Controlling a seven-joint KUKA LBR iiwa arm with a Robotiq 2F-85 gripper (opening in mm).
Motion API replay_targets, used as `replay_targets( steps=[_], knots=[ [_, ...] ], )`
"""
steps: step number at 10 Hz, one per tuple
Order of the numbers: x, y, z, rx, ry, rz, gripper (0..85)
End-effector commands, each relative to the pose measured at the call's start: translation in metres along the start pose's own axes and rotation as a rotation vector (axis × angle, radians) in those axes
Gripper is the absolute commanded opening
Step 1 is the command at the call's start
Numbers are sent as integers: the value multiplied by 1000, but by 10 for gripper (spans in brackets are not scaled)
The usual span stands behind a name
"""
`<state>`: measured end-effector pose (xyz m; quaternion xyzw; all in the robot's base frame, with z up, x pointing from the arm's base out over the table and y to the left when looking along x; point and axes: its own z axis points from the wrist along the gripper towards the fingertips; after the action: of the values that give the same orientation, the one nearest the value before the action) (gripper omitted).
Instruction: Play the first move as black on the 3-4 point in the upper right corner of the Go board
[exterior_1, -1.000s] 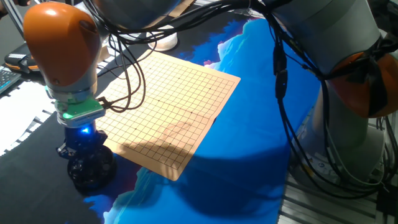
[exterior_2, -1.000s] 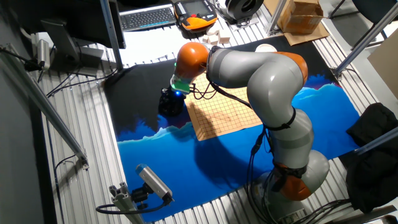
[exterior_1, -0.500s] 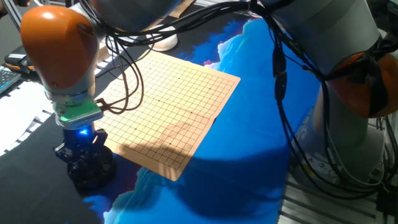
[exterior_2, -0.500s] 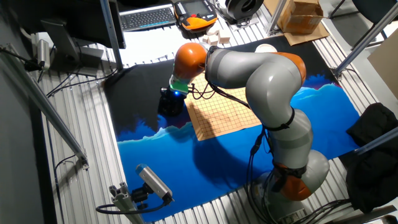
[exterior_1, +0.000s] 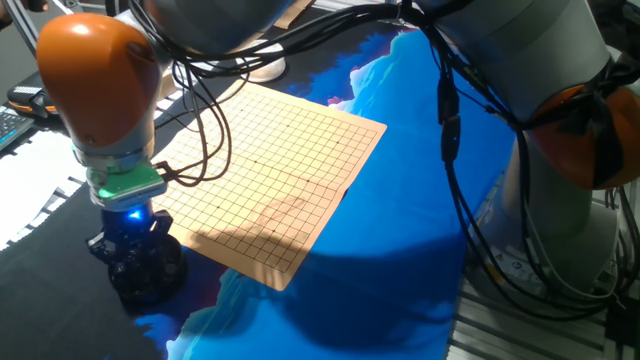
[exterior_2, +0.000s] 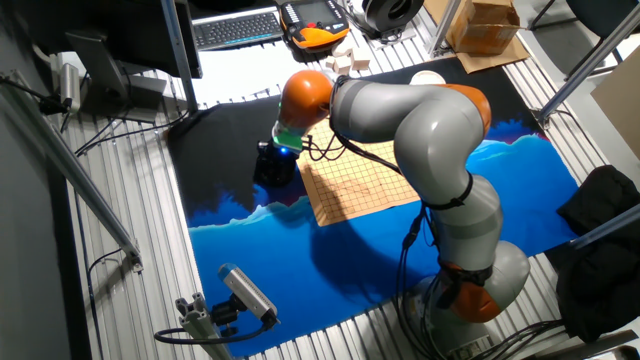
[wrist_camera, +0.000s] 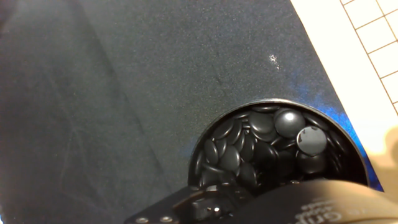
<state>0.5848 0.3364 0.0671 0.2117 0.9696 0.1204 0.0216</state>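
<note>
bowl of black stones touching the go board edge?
Apart. The hand view shows a strip of dark cloth between the bowl rim and the Go board edge.

The black stones (wrist_camera: 273, 149) lie heaped in a round black bowl (wrist_camera: 205, 140) on the dark cloth, just left of the Go board (exterior_1: 275, 170). They are small, round and glossy, overlapping at all angles; one near the bowl's right side catches a bright glint. The board is a tan gridded square lying flat, with no stone on it.
</note>
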Motion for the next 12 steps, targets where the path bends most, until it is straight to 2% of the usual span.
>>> replay_targets(
  steps=[1, 5, 9, 12],
  knots=[
    [0, 0, 0, -1, 0, 0, 340],
    [5, 3, 7, -3, -13, 3, 340],
    [-2, 0, 1, -3, -8, -5, 340],
    [-2, 0, 2, -7, -6, -5, 340]
  ],
)
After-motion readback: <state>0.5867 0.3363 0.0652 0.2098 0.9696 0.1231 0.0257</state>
